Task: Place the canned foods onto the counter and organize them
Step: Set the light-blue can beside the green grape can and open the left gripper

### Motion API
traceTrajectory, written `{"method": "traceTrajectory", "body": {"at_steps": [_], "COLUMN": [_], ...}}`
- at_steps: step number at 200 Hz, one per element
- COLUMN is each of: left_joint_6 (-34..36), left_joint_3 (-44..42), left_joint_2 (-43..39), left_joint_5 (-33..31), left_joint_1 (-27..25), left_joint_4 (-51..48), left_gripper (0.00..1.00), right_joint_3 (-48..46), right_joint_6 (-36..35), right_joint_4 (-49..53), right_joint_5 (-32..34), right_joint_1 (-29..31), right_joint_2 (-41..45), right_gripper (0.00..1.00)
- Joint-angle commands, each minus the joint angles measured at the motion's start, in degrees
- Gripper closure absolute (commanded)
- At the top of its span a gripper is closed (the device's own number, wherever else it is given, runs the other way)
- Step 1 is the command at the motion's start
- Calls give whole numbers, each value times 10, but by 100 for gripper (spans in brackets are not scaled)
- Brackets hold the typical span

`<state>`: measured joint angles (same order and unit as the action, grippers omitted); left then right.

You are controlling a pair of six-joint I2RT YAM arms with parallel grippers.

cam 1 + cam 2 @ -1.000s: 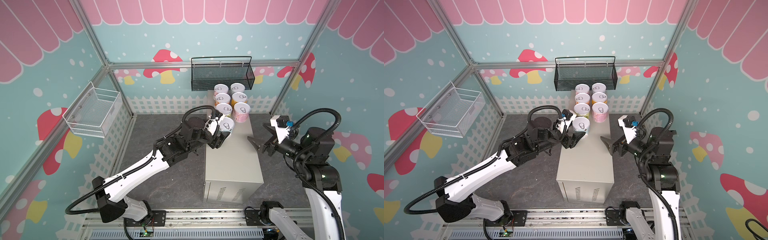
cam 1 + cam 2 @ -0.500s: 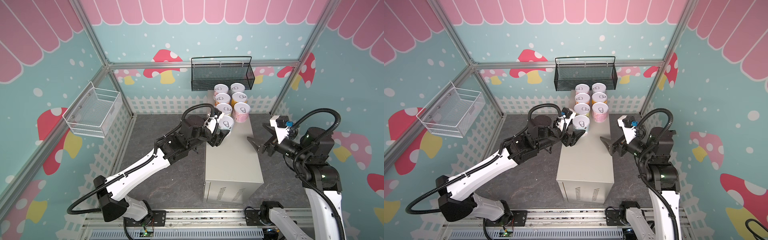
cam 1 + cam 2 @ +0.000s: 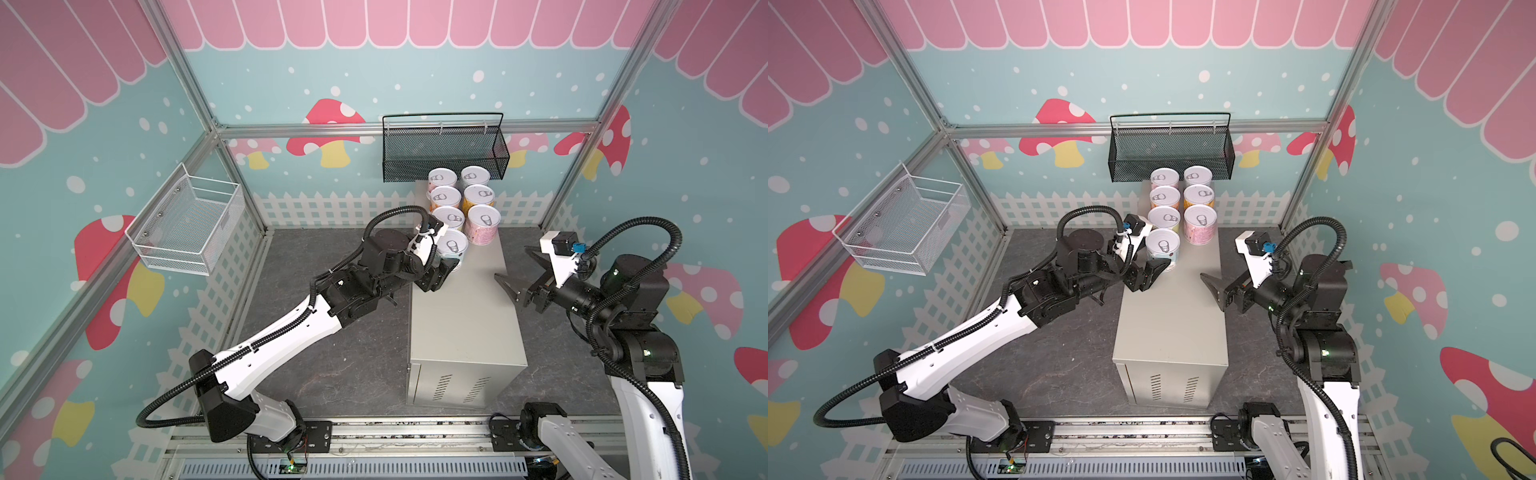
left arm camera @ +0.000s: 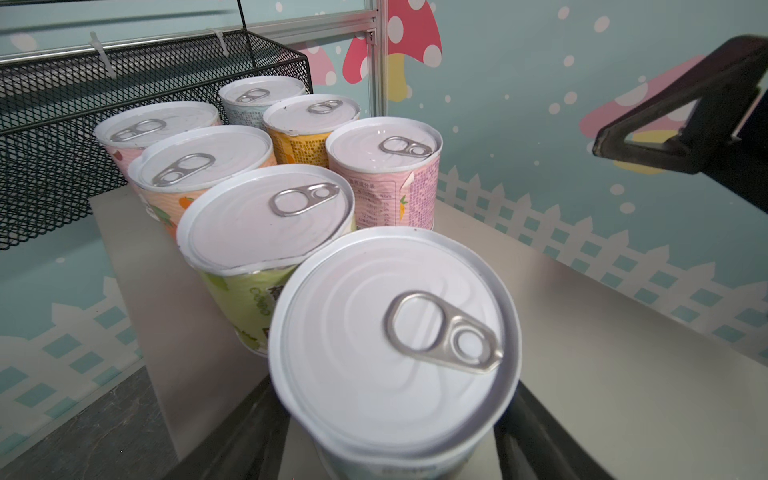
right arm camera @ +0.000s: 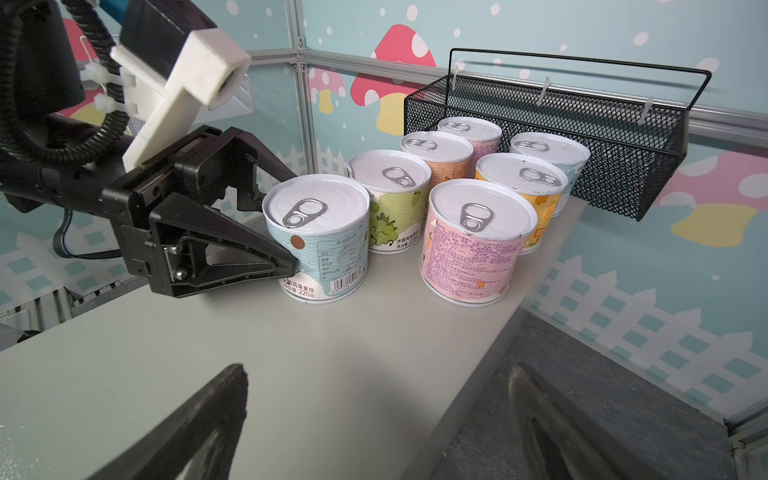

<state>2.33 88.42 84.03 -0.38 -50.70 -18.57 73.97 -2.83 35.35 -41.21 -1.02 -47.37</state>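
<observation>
Upper middle of both top views, on the counter (image 3: 461,324), your left gripper (image 3: 445,266) is clamped on the white-blue can (image 3: 454,248), which stands upright just below the green can (image 3: 448,217), extending the left column of the other cans (image 3: 478,193) set in pairs. Against a second ago, it has crept slightly up-frame. Right of centre, your right gripper (image 3: 511,262) hangs spread wide, empty and unmoved.

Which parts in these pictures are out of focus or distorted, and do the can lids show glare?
Left wrist view: the wide lens swells the white-blue can, and the lid of the pink can has only a soft sheen. Right wrist view: the right pincer is blurred in the foreground, yet the labels read sharp. Both top views: even light, faint shadows, the counter without glare.
</observation>
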Motion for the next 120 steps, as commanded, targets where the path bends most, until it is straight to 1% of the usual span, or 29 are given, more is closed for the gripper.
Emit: {"method": "traceTrajectory", "body": {"at_steps": [1,120], "left_joint_6": [3,2], "left_joint_3": [2,5], "left_joint_2": [17,18], "left_joint_5": [2,10], "left_joint_1": [7,12], "left_joint_4": [-28,-28], "left_gripper": [26,25], "right_joint_3": [3,2], "right_joint_6": [-15,-16], "right_joint_4": [-1,-1], "right_joint_5": [-2,0], "right_joint_1": [4,5], "right_joint_2": [6,3], "right_gripper": [0,1]}}
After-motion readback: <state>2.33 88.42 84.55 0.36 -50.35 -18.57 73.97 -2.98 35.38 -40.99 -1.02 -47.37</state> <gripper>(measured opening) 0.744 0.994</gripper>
